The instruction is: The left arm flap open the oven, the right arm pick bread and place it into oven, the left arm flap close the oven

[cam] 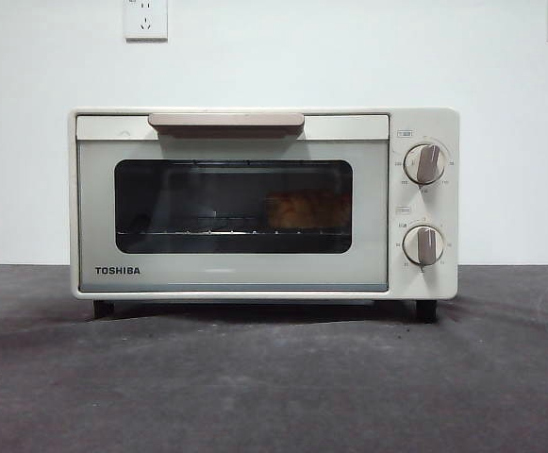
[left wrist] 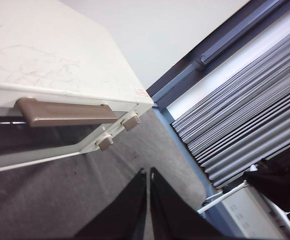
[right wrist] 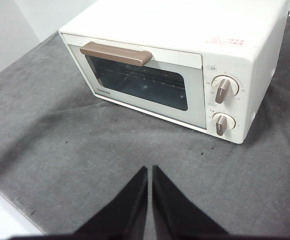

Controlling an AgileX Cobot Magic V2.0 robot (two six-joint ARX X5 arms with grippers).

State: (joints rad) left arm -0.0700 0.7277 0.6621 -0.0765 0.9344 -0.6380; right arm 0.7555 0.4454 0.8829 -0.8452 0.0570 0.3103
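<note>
Grey felt mat (cam: 274, 377); boxy cream oven (cam: 255, 274) closed, lumpy bread (cam: 307, 209) inside; both grippers pressed together.

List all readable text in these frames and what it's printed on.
"TOSHIBA": lower left of the oven door.
Small labels above the upper knob and lower knob, and the dial markings around them: too small to read.
Red warning sticker on the oven top: blurred, unreadable.
Wall sockets: no legible text.
</note>
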